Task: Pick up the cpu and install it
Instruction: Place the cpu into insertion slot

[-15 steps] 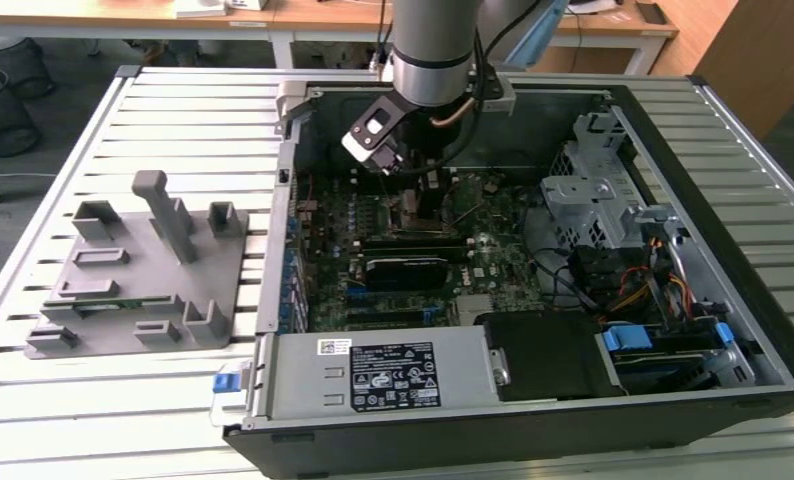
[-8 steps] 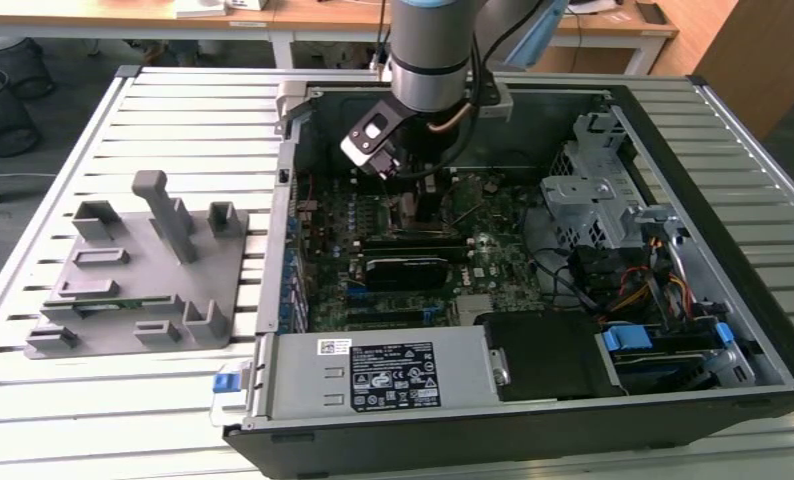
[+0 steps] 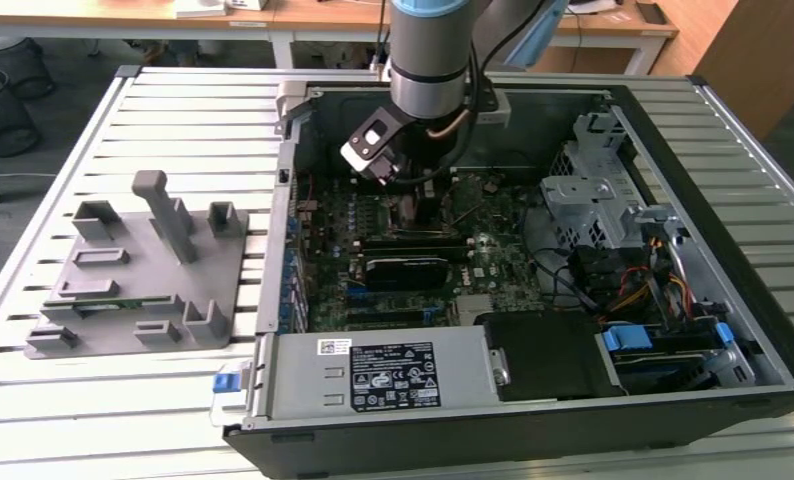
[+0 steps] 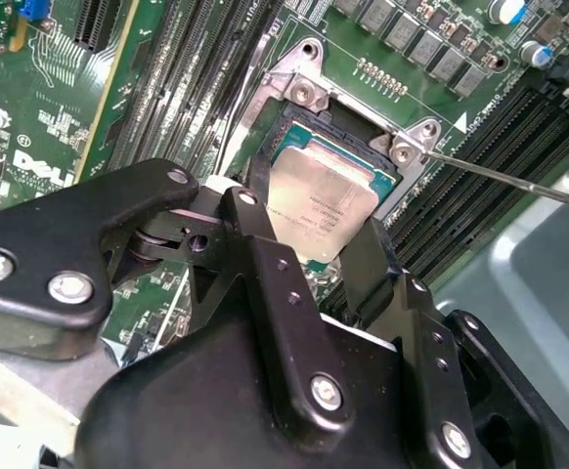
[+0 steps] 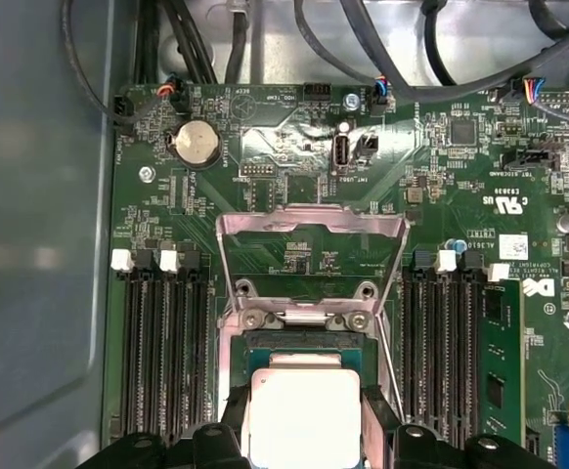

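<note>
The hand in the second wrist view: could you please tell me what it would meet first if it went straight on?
Probably the open socket just beneath the chip that the hand grips; their gap is unclear.

There's the cpu (image 4: 326,198) (image 5: 304,415), a flat square chip, silver-grey top up and thin greenish edge showing, pinched level in the gripper (image 4: 309,230) right over the open motherboard socket (image 5: 299,342).

We are in a robotics lab or workshop.
In the exterior view we see a robot arm (image 3: 431,60) over an open computer case (image 3: 504,445) on a slatted metal bench (image 3: 184,110), with a grey fixture block (image 3: 144,270) beside the case. Wooden desks (image 3: 330,15) run along the top edge, and wire bins (image 3: 0,110) stand at upper left.
</note>
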Motion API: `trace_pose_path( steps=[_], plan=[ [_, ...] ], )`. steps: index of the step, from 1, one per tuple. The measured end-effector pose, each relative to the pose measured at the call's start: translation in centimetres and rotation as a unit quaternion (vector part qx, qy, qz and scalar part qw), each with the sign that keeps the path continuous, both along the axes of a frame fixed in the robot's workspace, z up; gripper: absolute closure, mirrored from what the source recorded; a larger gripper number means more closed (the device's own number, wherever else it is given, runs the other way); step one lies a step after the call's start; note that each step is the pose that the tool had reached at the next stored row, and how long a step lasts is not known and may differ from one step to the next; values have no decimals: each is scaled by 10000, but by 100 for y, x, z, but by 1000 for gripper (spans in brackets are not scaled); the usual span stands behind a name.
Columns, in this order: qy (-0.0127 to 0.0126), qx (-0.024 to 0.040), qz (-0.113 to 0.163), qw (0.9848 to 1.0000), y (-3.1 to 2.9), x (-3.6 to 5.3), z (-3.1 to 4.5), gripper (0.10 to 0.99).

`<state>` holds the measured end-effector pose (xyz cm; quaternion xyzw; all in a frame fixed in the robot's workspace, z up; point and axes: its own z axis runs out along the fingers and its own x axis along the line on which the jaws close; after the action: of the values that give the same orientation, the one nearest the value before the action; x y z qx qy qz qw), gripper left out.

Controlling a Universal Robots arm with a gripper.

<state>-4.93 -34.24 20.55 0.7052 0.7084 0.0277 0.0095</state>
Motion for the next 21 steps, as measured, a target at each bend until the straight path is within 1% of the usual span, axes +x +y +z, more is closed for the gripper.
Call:
trace_pose_path(
  steps=[4,21],
  plan=[
    [0,0,-23,10000,1,0,-30,549],
    [0,1,-26,10000,10,0,-115,549]
  ],
)
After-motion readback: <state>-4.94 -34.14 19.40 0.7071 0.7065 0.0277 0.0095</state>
